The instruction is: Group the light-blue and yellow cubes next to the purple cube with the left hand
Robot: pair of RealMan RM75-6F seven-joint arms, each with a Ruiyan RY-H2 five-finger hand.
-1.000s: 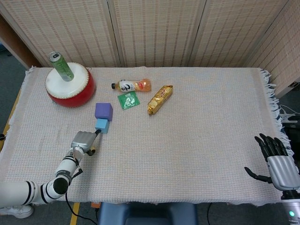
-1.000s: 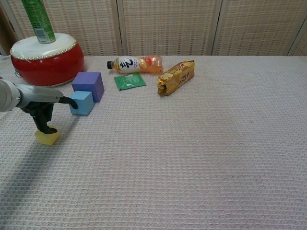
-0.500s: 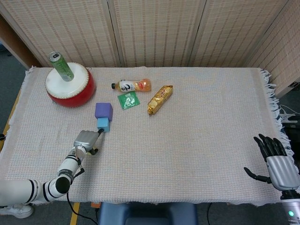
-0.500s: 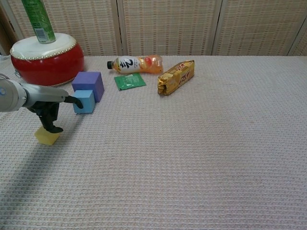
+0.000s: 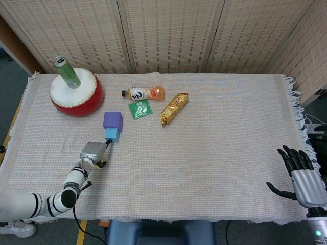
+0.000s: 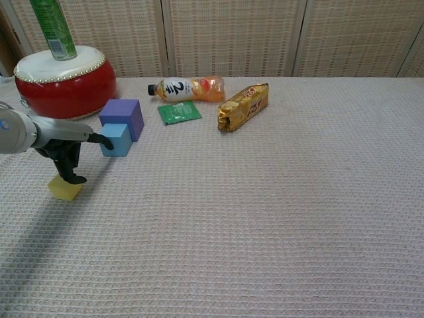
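Left hand (image 6: 63,142), near the bench's (image 5: 214,153) front-left corner, holds nothing: one finger touches the light-blue cube (image 6: 116,140), others hang over the yellow cube (image 6: 64,188). Light-blue cube abuts the purple cube (image 6: 122,116). Right hand (image 5: 301,178) rests open at the front-right corner.

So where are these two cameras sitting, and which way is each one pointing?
Head view: high above the near table edge, looking steeply down at the whole cloth-covered table; shows the left hand with its arm, and the right hand.
Chest view: low at the near edge, looking across the table towards the woven screen; only the left hand and forearm show.
Shared: the purple cube, light-blue cube, red drum.
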